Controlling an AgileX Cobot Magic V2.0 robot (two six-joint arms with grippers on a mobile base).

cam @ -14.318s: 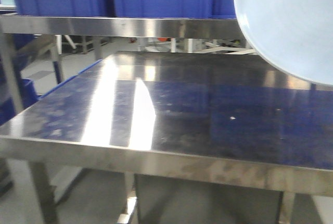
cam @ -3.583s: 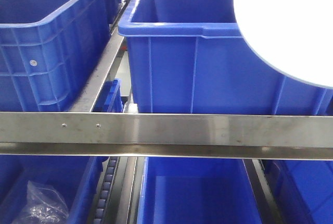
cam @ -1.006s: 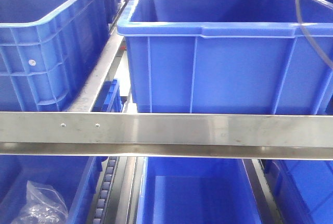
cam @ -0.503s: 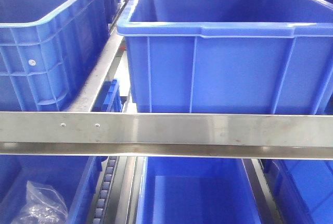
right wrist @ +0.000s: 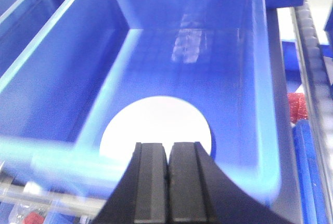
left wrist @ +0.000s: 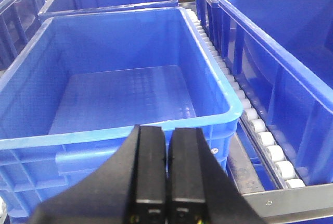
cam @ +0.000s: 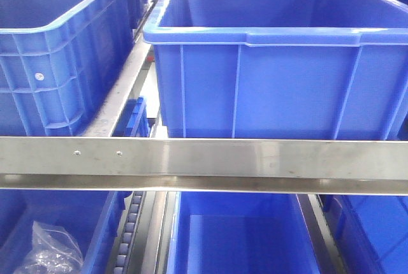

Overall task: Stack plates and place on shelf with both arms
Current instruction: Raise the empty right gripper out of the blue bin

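In the right wrist view a round pale plate (right wrist: 156, 125) lies flat on the floor of a blue bin (right wrist: 260, 78), near its front wall; whether it is one plate or two stacked I cannot tell. My right gripper (right wrist: 168, 146) is shut and empty, above and in front of the plate. My left gripper (left wrist: 167, 130) is shut and empty, over the front rim of another empty blue bin (left wrist: 125, 130). No plate or gripper shows in the front view.
The front view shows a steel shelf rail (cam: 204, 159) with large blue bins (cam: 268, 83) behind it and more bins below. A roller conveyor strip (left wrist: 244, 114) runs between bins in the left wrist view. A clear plastic bag (cam: 44, 252) lies in a lower left bin.
The pale plate held at the top right of the front view is gone from there. The dark arm parts and cable seen earlier have left the front view.
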